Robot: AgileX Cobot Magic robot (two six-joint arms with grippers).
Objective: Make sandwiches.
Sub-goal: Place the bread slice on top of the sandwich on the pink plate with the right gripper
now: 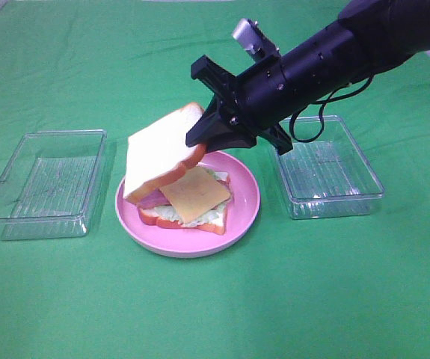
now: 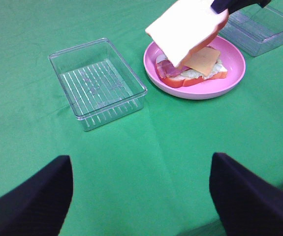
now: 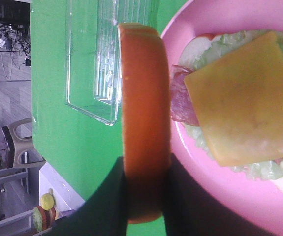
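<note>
Surface: green cloth covering the whole table.
Centre: pink round plate resting on the cloth.
Left: clear plastic tray.
Right: second clear tray, partly behind the arm.

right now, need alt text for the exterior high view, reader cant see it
The right gripper holds a bread slice tilted over an open sandwich on a pink plate, between two clear trays on green cloth.

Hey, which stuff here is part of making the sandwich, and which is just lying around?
Part of the job:
top bread slice, held in the right claw
cheese
ham
lettuce
bottom bread slice

Lying about:
pink plate
two clear trays
</note>
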